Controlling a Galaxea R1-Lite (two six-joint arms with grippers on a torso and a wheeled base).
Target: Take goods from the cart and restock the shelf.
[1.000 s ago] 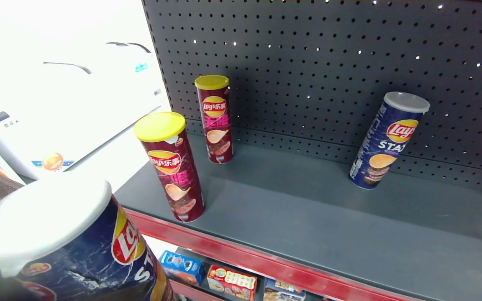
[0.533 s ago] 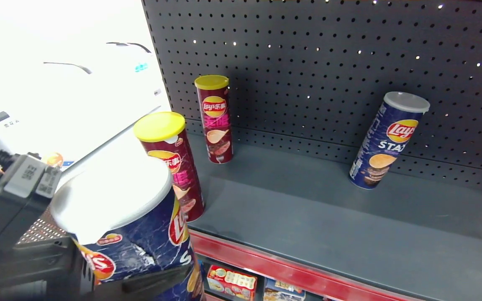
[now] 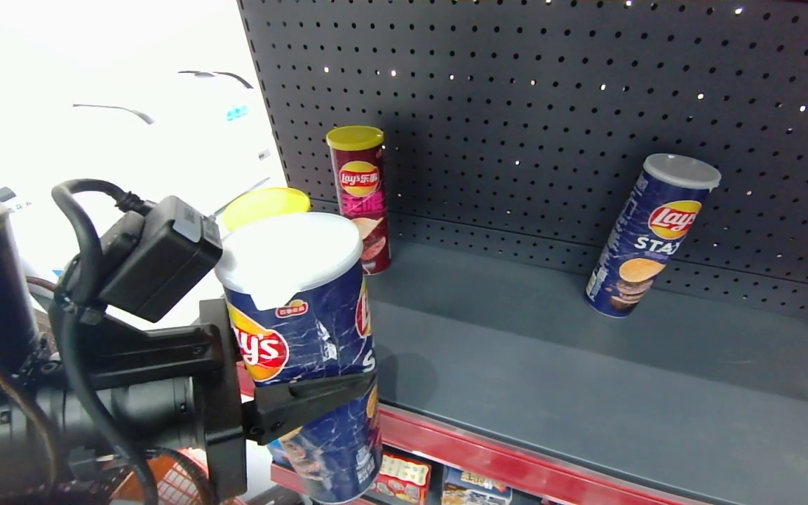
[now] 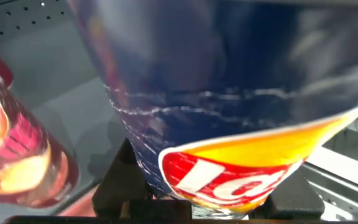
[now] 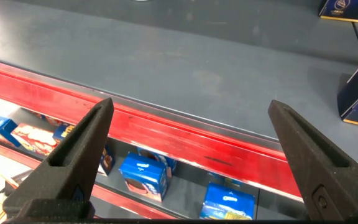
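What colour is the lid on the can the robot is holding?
White lid on a dark blue can; clearest in the head view.

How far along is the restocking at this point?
Done: a rear red can, a front red can and a shelved blue can stand on the shelf. In hand: the left tool is shut on the held blue can, upright at the shelf's front edge, not yet set down. The right tool is open. Left: place and release it.

Matte black left arm (image 3: 144,410) with boxy black wrist camera (image 3: 158,256), thick looping black cable (image 3: 71,210); right gripper (image 5: 190,106) has black wedge fingers (image 5: 73,155).
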